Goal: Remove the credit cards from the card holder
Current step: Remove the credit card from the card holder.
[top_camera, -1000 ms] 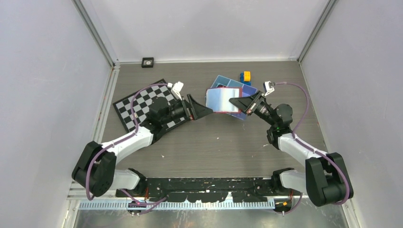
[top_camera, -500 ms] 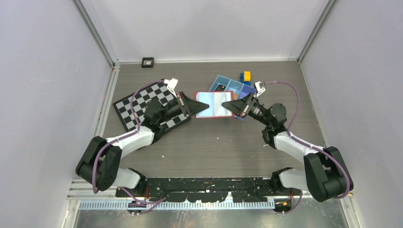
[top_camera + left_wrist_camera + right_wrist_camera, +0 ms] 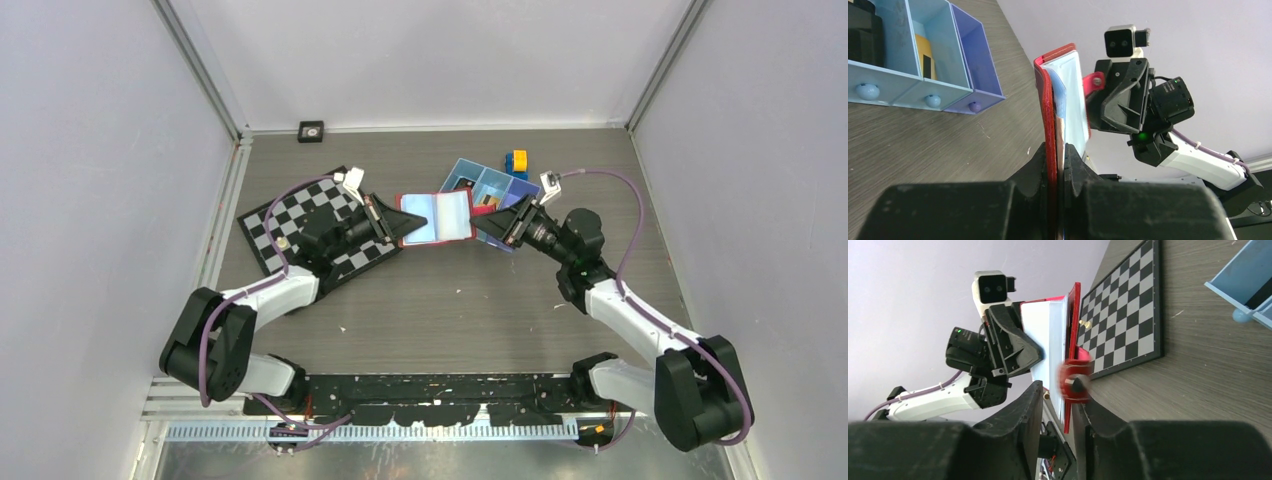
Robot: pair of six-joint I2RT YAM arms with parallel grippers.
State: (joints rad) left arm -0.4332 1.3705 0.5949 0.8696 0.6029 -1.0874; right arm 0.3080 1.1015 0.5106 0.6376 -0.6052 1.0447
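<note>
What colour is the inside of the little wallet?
Pale blue-grey inside, red outside. The wallet lies open to the top view, which shows it best.

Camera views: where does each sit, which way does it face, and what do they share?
Top external: above and behind the bases, looking down on the table; both arms show, left gripper and right gripper at opposite ends of the open card holder.
Left wrist: on the left arm, facing the right arm; own fingers clamp the card holder's edge.
Right wrist: on the right arm, facing the left arm; own fingers flank the snap tab.
Shared: all three show the card holder.
</note>
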